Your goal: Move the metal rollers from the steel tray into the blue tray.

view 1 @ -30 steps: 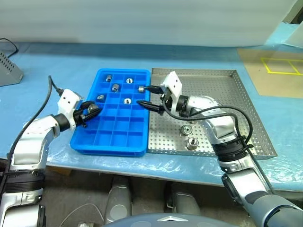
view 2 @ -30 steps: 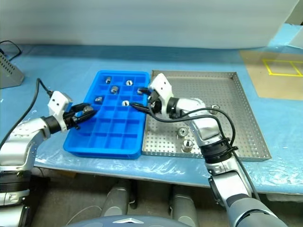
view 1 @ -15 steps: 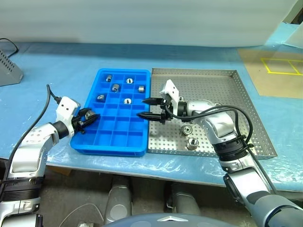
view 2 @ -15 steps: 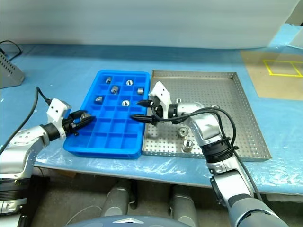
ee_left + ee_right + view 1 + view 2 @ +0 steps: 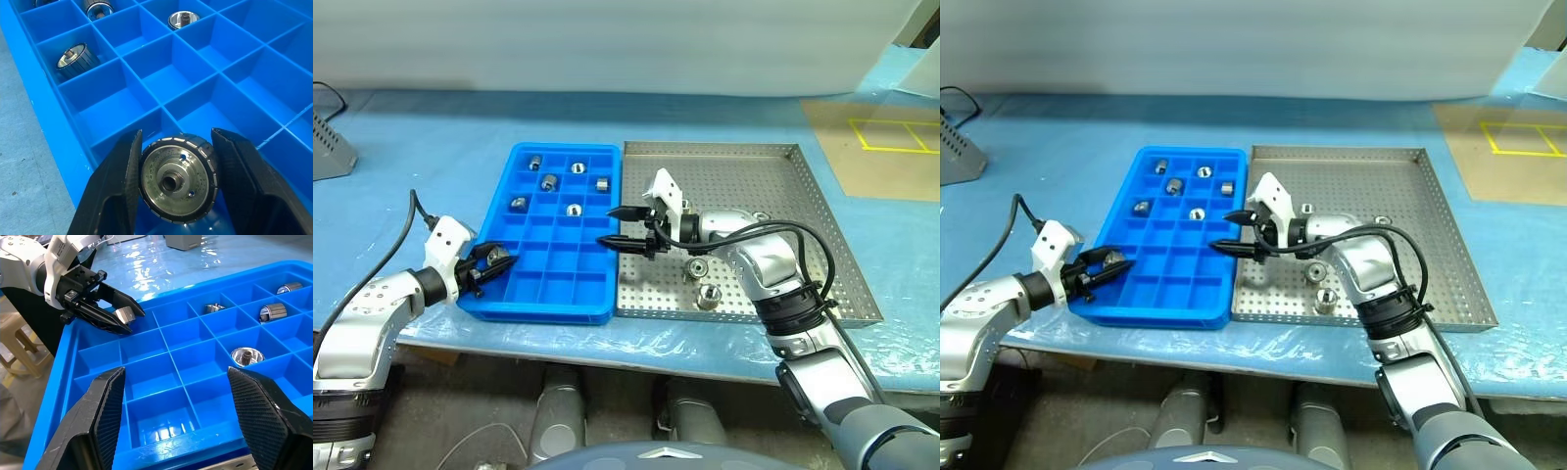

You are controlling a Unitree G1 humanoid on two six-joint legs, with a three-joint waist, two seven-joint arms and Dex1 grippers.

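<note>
A: What is laid out on the table (image 5: 431,117), largest thing first?

B: A blue-covered table is seen, and on it the steel tray (image 5: 803,211) is set, with the blue tray (image 5: 499,211) touching its left rim. A grey box (image 5: 328,157) is seen at the far left edge, and a brown sheet (image 5: 886,152) with yellow tape lines lies at the far right.

A: Where are the rollers found?

B: Six rollers (image 5: 548,182) are lodged in separate compartments in the far half of the blue tray. Four more are left in the steel tray: two near its front rim (image 5: 707,296) and two farther back, partly hidden behind the right arm.

A: How are the grippers placed?

B: The left gripper (image 5: 173,178) is closed on a roller (image 5: 177,177) and is held over the near left corner of the blue tray. The right gripper (image 5: 619,224) is held open and empty over the seam between the two trays, pointing left.

A: Is anything standing in the way?

B: The near rows of compartments are seen empty. The two grippers are well apart. A black cable (image 5: 773,230) is looped over the right forearm, above the steel tray.
</note>
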